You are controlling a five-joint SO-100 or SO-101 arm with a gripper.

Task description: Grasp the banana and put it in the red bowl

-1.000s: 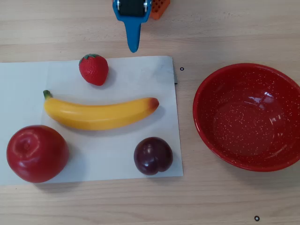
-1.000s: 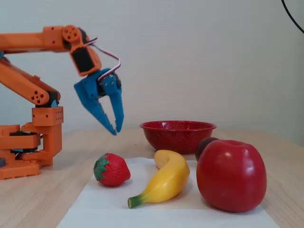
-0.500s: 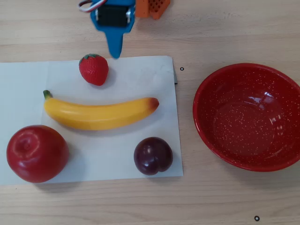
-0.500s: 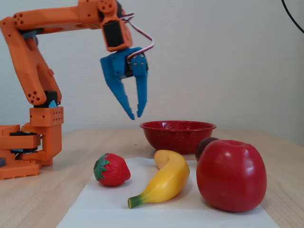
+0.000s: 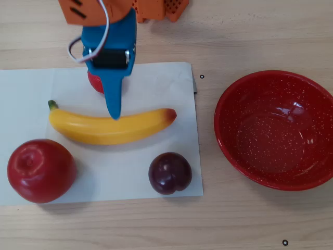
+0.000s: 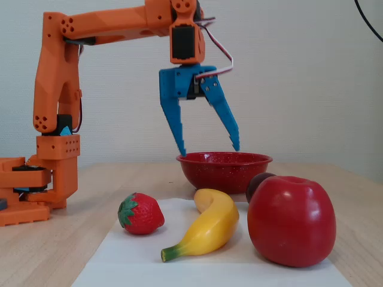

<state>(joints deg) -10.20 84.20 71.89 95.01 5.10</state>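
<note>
Hand [image 6: 209, 149] wide open above banana [image 6: 206, 230]; plum [image 6: 258, 182] mostly hidden behind apple [image 6: 291, 220] in fixed view.

Pale wood-grain counter [image 5: 250, 224] under me. White paper sheet [image 5: 156, 88] spread flat on it. Plain off-white wall [image 6: 311, 72] behind. Soft, even light. Dark cable [image 6: 370, 21] hangs top right.
</note>
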